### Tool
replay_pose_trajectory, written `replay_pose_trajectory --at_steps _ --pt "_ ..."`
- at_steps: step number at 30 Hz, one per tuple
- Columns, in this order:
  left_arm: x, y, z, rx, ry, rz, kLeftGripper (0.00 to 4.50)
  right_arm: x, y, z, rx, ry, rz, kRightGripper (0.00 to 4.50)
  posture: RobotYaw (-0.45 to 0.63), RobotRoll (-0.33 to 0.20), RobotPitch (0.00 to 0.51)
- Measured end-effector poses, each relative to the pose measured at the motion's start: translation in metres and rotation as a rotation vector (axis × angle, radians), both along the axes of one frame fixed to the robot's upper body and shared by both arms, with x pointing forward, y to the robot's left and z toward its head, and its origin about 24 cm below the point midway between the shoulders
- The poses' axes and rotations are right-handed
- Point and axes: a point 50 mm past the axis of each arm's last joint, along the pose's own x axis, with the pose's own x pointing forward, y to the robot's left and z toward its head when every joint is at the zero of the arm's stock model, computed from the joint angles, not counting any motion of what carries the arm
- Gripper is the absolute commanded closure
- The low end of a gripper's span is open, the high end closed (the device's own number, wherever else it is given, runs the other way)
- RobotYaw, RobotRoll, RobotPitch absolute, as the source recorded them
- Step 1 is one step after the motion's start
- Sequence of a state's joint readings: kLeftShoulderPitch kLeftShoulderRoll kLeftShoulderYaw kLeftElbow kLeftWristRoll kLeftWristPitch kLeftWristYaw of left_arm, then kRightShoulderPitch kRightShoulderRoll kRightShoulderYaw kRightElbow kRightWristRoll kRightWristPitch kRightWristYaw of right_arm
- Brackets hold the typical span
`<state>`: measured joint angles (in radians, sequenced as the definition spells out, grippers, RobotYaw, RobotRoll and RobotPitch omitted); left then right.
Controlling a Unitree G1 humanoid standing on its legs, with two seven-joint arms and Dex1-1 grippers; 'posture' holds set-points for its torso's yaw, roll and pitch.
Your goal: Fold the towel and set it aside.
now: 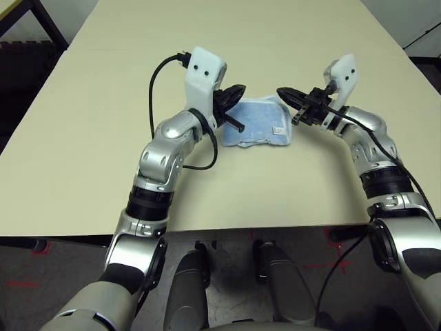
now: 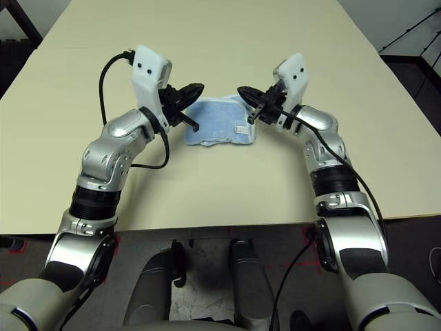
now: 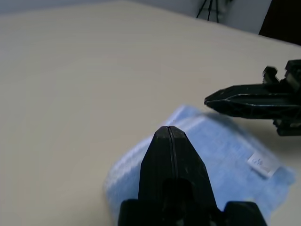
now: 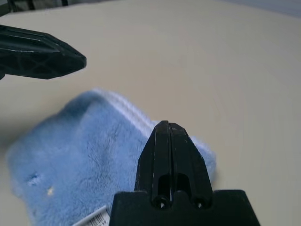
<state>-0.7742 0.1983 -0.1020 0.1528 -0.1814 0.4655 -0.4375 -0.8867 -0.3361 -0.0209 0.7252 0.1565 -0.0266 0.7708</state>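
Towel [image 1: 258,123] folded on table [image 1: 103,138] | white tag [image 3: 261,164] | hands closed

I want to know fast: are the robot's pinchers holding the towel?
Left gripper: shut, empty, above the towel.
Right gripper: shut, empty.

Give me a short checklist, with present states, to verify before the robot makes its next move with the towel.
1. Towel folded into a compact stack: ok.
2. Towel lies flat on the table, away from the edges: ok.
3. Left hand shut and holding nothing: ok.
4. Right hand shut and holding nothing: ok.
5. Both hands apart from the towel, one at each side: ok.
6. Towel set aside from the middle: not ok, it lies between the hands.
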Motion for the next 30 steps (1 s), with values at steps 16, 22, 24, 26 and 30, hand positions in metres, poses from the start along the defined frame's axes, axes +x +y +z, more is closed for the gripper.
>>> replay_pose_trajectory --at_steps 16,22,24,26,30 --pt "0.023 0.004 -0.045 0.071 0.078 0.003 4.50 0.009 0.005 -0.021 -0.059 0.061 -0.062 4.48 -0.23 0.000 0.273" --pt "0.024 0.011 -0.035 0.068 0.045 0.014 4.50 0.008 0.007 -0.017 -0.041 0.044 -0.034 3.80 -0.20 0.000 0.251" --pt "0.021 0.019 -0.015 0.047 -0.016 0.035 4.50 0.006 0.007 -0.009 -0.014 0.012 -0.014 3.04 -0.18 0.000 0.242" --pt "0.013 0.027 0.009 0.021 -0.095 0.059 3.92 0.002 0.002 -0.002 0.012 -0.021 0.002 2.28 -0.18 0.000 0.239" --pt "-0.020 0.068 0.024 0.011 -0.166 0.185 2.39 -0.013 -0.024 0.002 0.012 -0.043 -0.010 0.70 -0.15 0.000 0.220"
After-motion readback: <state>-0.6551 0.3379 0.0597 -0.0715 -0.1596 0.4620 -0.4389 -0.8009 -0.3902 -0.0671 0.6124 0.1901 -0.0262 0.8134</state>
